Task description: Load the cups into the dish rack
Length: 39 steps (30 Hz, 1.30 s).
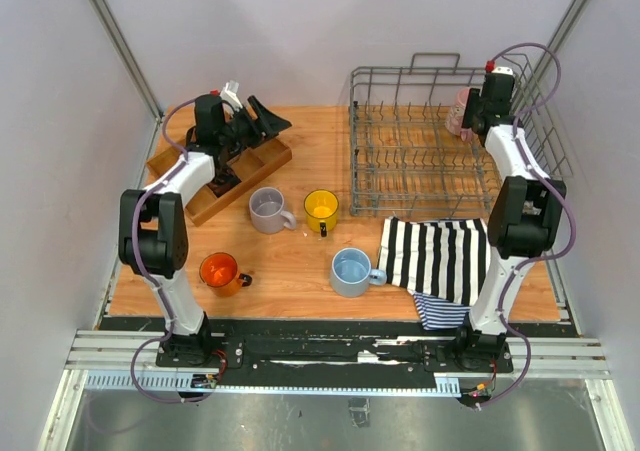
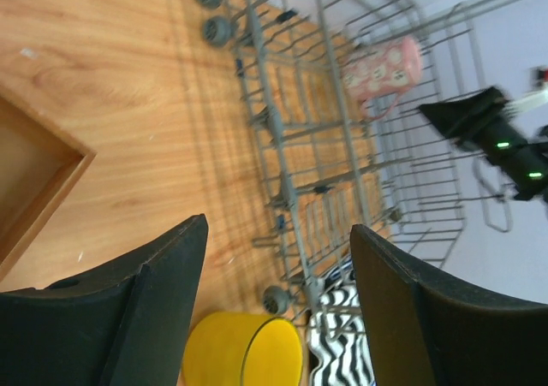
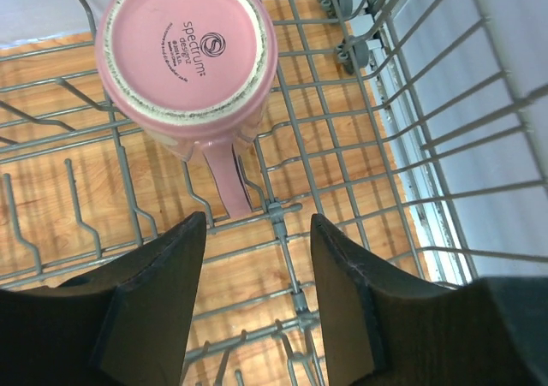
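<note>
Pink mug [image 3: 187,61] sits inverted in the rack [image 1: 353,151], upper right, under the open, empty right gripper [image 3: 257,292]. Left gripper [image 2: 278,309], upper left, is open and empty too. Grey mug [image 1: 268,209], yellow mug [image 1: 321,207], orange mug [image 1: 219,271] and blue mug [image 1: 350,271] stand mid-frame; they are probably stiff, slick and breakable, so pinch the wall at the rim.

A compartmented wooden tray [image 1: 262,161] sits askew toward the far left corner of the light wooden tabletop [image 1: 300,266], and a black-and-white striped cloth [image 1: 440,256] lies at its near right edge.

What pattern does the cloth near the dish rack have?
The cloth has black-and-white stripes, clearest in the top view.
</note>
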Motion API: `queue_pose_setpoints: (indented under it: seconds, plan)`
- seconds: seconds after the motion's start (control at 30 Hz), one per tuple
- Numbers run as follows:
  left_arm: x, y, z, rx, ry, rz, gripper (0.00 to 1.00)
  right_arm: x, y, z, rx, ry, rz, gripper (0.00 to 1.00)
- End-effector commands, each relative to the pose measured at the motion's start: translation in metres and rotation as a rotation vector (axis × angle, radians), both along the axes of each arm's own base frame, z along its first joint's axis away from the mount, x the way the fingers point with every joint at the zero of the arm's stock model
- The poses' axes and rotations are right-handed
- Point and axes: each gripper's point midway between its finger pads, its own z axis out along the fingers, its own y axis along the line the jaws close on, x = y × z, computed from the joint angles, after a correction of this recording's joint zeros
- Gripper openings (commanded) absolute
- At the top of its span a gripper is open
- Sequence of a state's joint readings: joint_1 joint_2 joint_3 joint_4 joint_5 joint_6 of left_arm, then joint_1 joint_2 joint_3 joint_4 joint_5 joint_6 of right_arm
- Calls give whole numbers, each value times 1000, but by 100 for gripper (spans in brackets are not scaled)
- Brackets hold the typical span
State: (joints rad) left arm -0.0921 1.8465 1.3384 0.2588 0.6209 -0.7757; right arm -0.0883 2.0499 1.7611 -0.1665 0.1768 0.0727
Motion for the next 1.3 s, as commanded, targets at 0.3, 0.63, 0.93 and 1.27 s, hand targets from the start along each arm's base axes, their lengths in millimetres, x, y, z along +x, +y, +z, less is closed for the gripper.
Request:
queue_pose_setpoints:
  seconds: [0.3,0.63,0.93,1.27]
  plan:
    - [-82,-35,-45,492,253,-105,67,-59,45,65,72,-25,55,57]
    - [-124,-47,-75,721,355,-112,60,-119,98,82,242,-10,171,60]
    - [-134,-39,-89,802,427,-93,50,-151,117,95,320,-54,209,62]
    - [-128,-48,-113,821,464,-103,49,-159,118,110,310,-100,230,62]
